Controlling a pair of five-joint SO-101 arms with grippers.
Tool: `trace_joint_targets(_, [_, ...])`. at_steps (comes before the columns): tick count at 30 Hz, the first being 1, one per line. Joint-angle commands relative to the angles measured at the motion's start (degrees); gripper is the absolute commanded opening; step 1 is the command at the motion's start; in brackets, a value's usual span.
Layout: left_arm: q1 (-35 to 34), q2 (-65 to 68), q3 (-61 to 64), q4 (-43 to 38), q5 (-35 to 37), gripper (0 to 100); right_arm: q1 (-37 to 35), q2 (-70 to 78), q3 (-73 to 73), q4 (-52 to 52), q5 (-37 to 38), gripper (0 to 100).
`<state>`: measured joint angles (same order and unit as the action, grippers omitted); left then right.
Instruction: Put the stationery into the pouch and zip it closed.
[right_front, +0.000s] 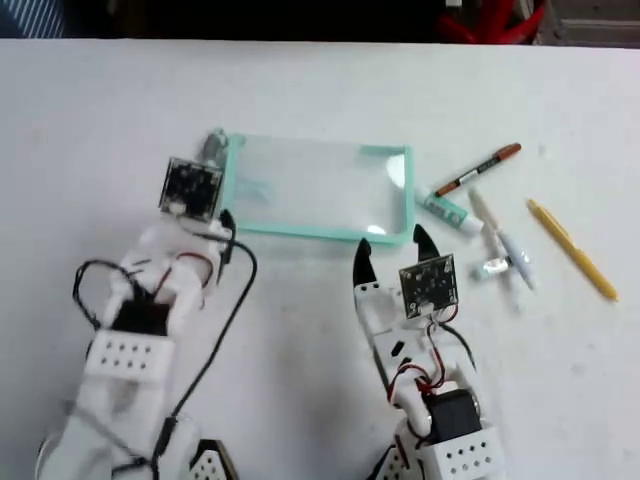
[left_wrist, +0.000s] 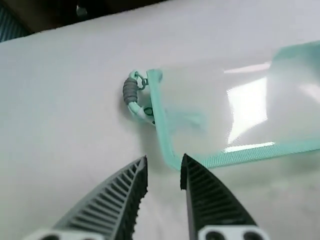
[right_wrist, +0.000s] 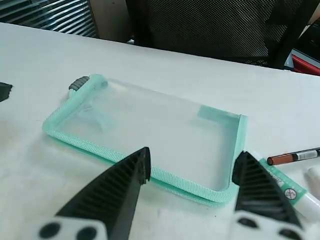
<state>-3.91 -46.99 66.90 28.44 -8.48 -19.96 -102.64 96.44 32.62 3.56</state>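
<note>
Pouch (right_front: 320, 190) lies flat, pens (right_front: 478, 170) just beside its end; probably limp, slick plastic, best pinched at the woven edge; left gripper (left_wrist: 164, 172) narrowly parted at its corner; right gripper (right_wrist: 192, 165) wide near its side.

Pouch (right_front: 320, 190): one, clear with teal edging. Stationery: four pieces counted, all at 3 o'clock of pouch: one orange-capped marker (right_front: 478, 170), one white-and-green tube (right_front: 447, 211), one whitish pen (right_front: 503, 243), one yellow pen (right_front: 570, 248). Small whitish bit (right_front: 490, 268) against whitish pen (separate piece or pen's clip, cannot tell). Grippers: two, left gripper (left_wrist: 164, 160) and right gripper (right_wrist: 194, 155). Table (right_front: 300, 90): one.
</note>
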Motion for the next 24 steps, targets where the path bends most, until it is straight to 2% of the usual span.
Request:
trace_joint_targets(1, [-3.8, 18.2, -11.7, -1.0, -0.1, 12, 0.1, -0.4, 0.4, -0.7, 0.1, 26.9])
trace_joint_targets(5, [-6.3, 30.0, -18.3, -0.7, 3.4, 12, 0.3, -0.4, 0.4, 0.1, 0.1, 26.9])
trace_joint_targets(8, [-5.0, 30.8, -19.4, 1.2, 6.3, 13, 0.3, -0.4, 0.4, 0.1, 0.2, 26.9])
trace_joint_targets(11, [-3.4, 31.2, -19.4, 1.8, 10.4, 20, 0.3, -0.4, 0.4, 0.1, 0.2, 26.9])
trace_joint_targets(16, [-1.5, 31.3, -19.4, 1.5, 32.6, 39, 0.2, -0.4, 0.4, 0.1, 0.2, 26.9])
trace_joint_targets(17, [-1.0, 31.3, -19.5, 1.4, 34.5, 41, 0.2, -0.4, 0.4, 0.1, 0.2, 26.9])
trace_joint_targets(21, [0.2, 34.0, -23.7, 1.4, 34.5, 40, 0.2, -0.4, 0.4, 0.1, 0.2, 26.9])
trace_joint_targets(24, [-0.7, 42.4, -29.9, 1.4, 34.8, 39, 0.2, -0.4, 0.4, 0.3, 0.2, 26.9])
